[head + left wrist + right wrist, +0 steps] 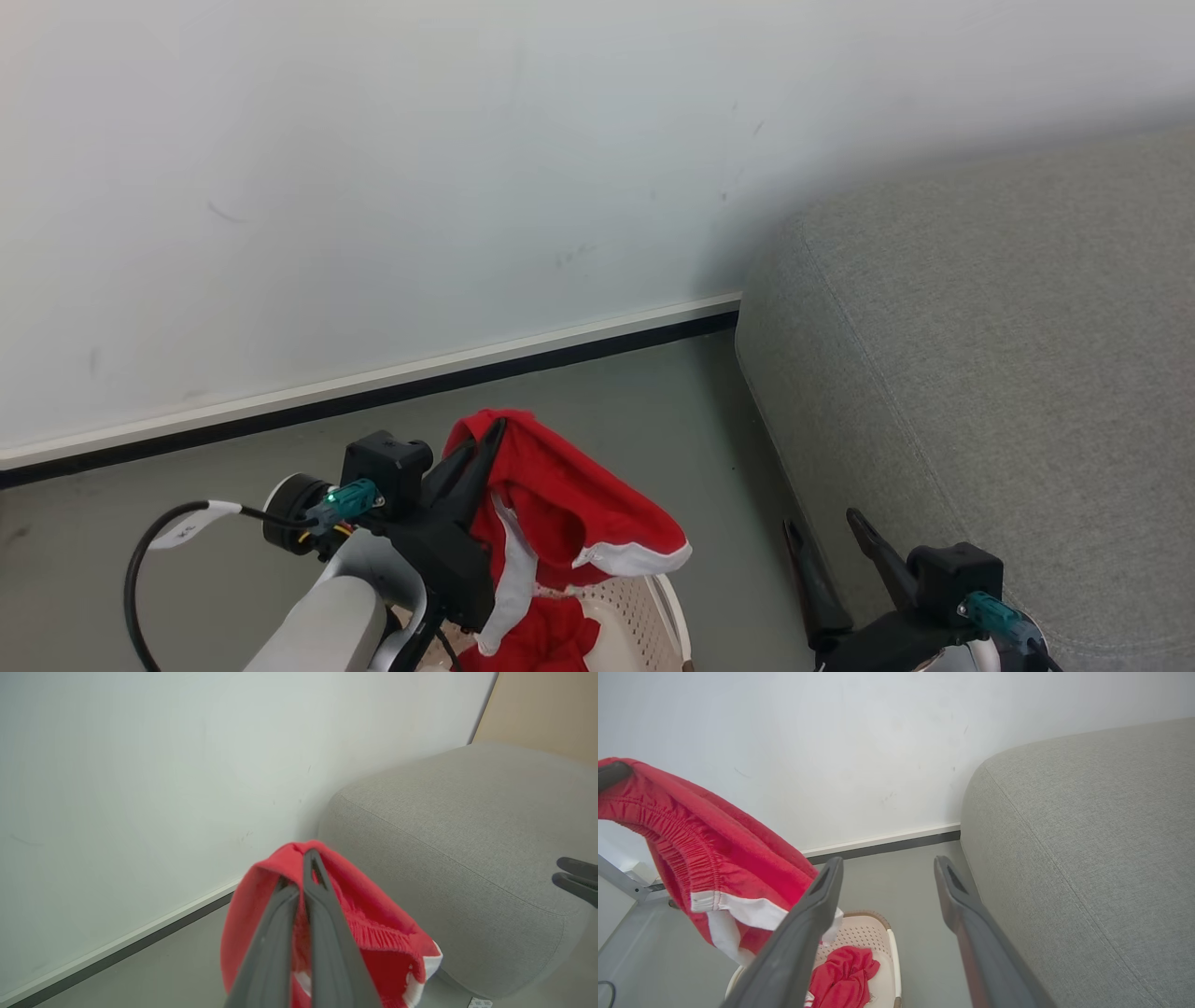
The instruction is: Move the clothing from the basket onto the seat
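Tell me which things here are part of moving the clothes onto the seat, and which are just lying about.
Part of the job:
held garment, pinched in the left gripper
second garment, in the basket
seat
right gripper, open

Just there:
wall
skirting
floor
cable

red garment (pixel 560 504) hanging above cream basket (pixel 635 611), second garment (pixel 546 644) inside, grey seat (pixel 1008 373) beside
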Robot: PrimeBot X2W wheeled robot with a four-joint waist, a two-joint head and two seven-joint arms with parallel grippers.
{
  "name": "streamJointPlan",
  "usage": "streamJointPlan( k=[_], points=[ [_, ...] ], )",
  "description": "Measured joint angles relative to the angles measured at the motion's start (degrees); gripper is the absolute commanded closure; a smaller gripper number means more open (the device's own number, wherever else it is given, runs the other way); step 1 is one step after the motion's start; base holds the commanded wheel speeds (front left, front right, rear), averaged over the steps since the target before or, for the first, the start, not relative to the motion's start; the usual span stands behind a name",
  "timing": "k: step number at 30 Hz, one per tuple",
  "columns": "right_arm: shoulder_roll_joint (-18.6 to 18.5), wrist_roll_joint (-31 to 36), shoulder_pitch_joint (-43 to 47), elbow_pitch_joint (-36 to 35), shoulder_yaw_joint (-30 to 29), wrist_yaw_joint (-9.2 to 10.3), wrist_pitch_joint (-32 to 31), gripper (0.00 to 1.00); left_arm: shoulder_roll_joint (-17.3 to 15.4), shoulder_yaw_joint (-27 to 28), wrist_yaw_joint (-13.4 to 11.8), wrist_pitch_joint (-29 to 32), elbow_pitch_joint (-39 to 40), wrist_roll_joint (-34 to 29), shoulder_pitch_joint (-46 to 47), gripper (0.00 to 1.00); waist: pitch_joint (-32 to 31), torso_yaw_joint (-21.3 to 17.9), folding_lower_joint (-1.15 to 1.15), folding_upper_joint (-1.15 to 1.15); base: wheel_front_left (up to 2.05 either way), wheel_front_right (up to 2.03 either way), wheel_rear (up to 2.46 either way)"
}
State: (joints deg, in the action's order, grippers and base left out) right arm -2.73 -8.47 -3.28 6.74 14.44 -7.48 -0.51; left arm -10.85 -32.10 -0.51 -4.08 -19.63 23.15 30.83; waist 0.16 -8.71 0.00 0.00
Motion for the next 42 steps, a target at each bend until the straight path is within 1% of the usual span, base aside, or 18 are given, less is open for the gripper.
streamJointPlan(
  k=[8,15,19,25,32,38,42],
  points=[
    [0.0,-0.1,0.0,0.2,-0.2,0.00,0.0,0.00,0.1,-0.5,0.9,-0.1,-0.6,0.5,0.9,1.00,-0.4,0.8,0.00,0.00,0.00,0.00,0.00],
    [0.0,0.0,-0.7,-0.3,0.4,0.00,0.0,0.00,0.1,-1.8,1.0,-1.1,-3.2,0.5,-0.3,1.00,0.5,1.1,0.00,0.00,0.00,0.00,0.00],
    [0.0,0.0,-1.1,-1.0,1.2,0.00,0.0,0.00,0.1,-2.0,1.0,-2.7,-5.8,0.5,-0.6,1.00,2.5,0.8,0.00,0.00,0.00,0.00,0.00],
    [0.0,0.0,-3.0,-1.8,1.3,0.00,0.5,0.00,0.2,-2.2,1.9,-4.9,-9.8,0.5,-0.8,1.00,6.8,-0.2,0.00,0.00,0.00,0.00,0.00],
    [0.0,0.0,-4.9,-1.6,1.7,0.00,0.8,0.00,0.5,-2.4,2.5,-6.9,-13.2,0.5,2.2,1.00,12.0,-1.7,0.01,0.01,0.00,0.00,0.00],
    [-0.1,0.4,-6.3,0.5,5.3,0.00,0.5,0.00,1.1,-3.2,3.4,-7.9,-13.0,0.0,4.6,1.00,14.7,-2.4,0.01,0.01,0.00,0.00,0.00],
    [0.0,0.4,-7.5,3.4,7.9,0.00,0.8,0.00,1.7,-4.1,3.8,-7.8,-11.1,-0.2,5.5,1.00,14.2,-1.7,0.00,0.01,0.00,0.00,0.00]
  ],
)
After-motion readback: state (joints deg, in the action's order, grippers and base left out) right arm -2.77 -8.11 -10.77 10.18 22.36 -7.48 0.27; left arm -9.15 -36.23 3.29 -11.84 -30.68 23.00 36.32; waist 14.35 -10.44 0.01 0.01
